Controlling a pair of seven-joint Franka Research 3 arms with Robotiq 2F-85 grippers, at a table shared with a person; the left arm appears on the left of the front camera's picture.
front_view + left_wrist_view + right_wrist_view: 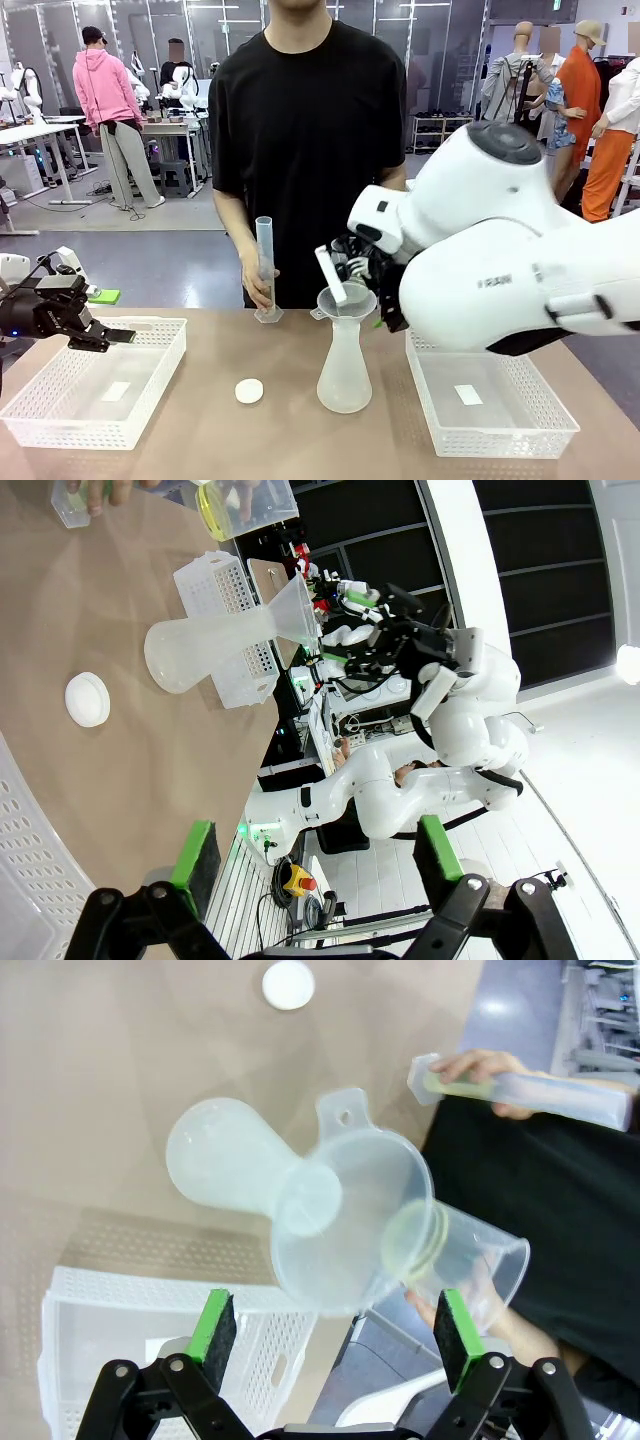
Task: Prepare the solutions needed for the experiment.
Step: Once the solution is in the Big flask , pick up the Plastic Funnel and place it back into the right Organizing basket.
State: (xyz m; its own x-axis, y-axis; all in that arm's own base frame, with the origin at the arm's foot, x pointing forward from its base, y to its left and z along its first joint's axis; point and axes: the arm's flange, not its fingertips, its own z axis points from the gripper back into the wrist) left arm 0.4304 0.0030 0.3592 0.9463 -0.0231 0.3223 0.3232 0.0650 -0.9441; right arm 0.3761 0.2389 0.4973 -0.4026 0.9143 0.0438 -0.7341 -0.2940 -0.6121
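Right gripper (pixel 332 1320): jaws spread, nothing held, near the top of the flask (pixel 225 1160), aimed at the funnel (pixel 350 1220) in the flask's neck. Left gripper (pixel 105 337): spread too, well left of the flask. Yellow solution (pixel 412 1242) is in the beaker (pixel 475 1265), which the person (pixel 300 120) holds just beyond the flask. Likely job is drawing back from the funnel: stay open and clear of its rim, don't tip the flask.
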